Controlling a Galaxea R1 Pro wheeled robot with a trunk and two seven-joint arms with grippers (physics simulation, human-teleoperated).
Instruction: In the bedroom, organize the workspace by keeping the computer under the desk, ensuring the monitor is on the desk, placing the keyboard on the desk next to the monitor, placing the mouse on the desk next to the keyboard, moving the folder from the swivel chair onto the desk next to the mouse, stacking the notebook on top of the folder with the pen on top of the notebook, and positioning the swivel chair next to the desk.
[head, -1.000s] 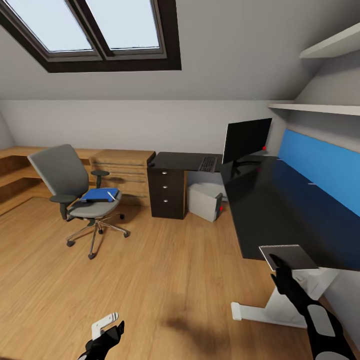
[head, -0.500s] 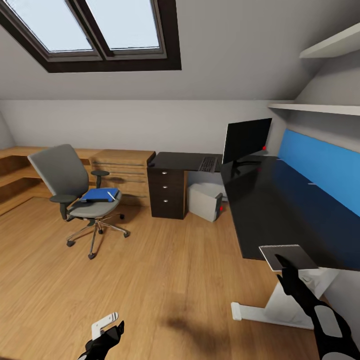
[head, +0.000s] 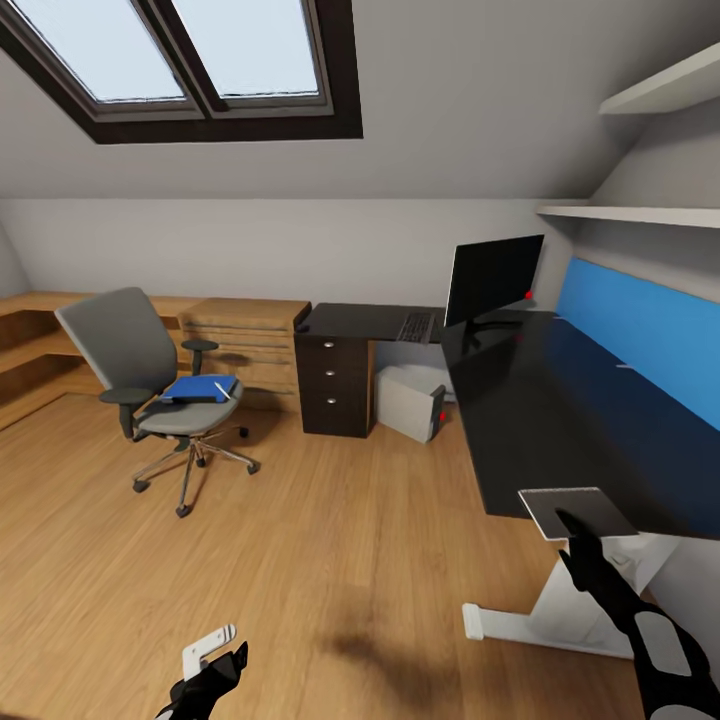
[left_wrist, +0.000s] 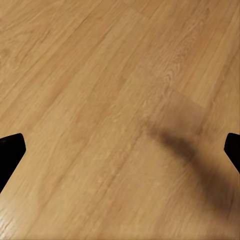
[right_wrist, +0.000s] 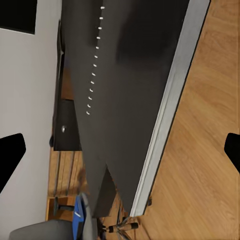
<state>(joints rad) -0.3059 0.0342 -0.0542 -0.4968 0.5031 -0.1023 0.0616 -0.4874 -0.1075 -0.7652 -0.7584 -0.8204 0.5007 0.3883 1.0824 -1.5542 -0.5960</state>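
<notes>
The bedroom has a light wood floor (head: 330, 560). The desk (head: 560, 420) is black and L-shaped: one run lies along the blue wall panel (head: 640, 340) on the robot's right, the other extends along the far wall to the dark drawers.

The swivel chair (head: 150, 390) stands well apart from the desk, on the left. The monitor (head: 492, 280) stands upright at the desk's inner corner. The computer (head: 410, 402) sits on the floor under the desk, just beside the drawers. The keyboard (head: 415, 327) lies on the desk, just beside the monitor. The folder (head: 200, 389) lies flat on the chair seat, with a thin white item, probably the pen, at its near edge. The mouse is not identifiable.

The notebook (head: 578, 513) lies flat on the near corner of the desk, overhanging the edge. Its long axis runs roughly parallel to that front edge.

The right gripper (head: 578, 527) is at the notebook's near edge, touching or overlapping it. In the right wrist view the finger tips are spread wide at the frame edges, with the notebook's edge between them: fingers open, no grasp made. The left gripper (head: 215, 660) hangs low over the floor; the left wrist view shows its fingers open over bare floorboards.

Governing relation: the notebook lies directly ahead of the right fingers, and the right arm is by far the nearer. The folder is far to the left, so stacking is judged not yet possible.
</notes>
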